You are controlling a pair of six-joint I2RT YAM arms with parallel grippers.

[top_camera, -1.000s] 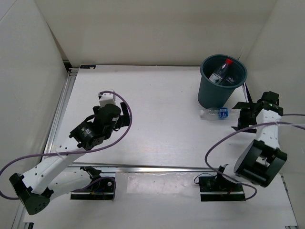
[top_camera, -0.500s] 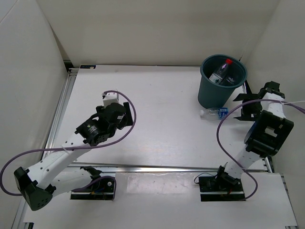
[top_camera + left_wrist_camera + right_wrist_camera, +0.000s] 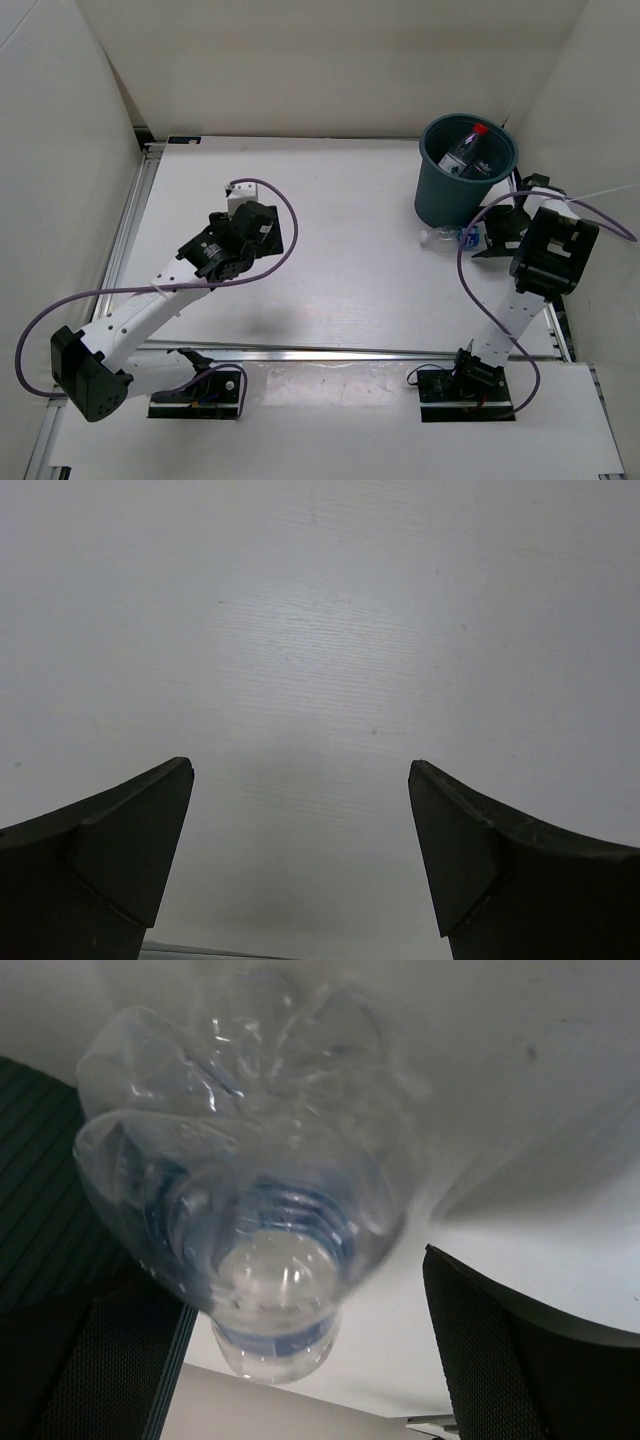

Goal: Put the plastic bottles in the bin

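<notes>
The dark teal bin (image 3: 450, 195) stands at the far right of the table and holds bottles, one with a red cap (image 3: 480, 128). A clear bottle with a blue label (image 3: 452, 236) lies on the table just in front of the bin. My right gripper (image 3: 481, 234) is open at that bottle's right end. In the right wrist view the bottle (image 3: 250, 1190) sits end-on between the spread fingers of my right gripper (image 3: 308, 1290), with a gap to the right finger (image 3: 530, 1360). My left gripper (image 3: 268, 226) is open and empty over bare table, as the left wrist view (image 3: 300, 770) shows.
The bin's ribbed wall (image 3: 40, 1210) is close on the left of the right gripper. White enclosure walls stand close behind and right of the bin. A metal rail (image 3: 330, 350) runs along the table's near edge.
My right gripper has swung in from the right of the bin to the lying bottle's end. My left arm has moved farther from the base and to the right.
</notes>
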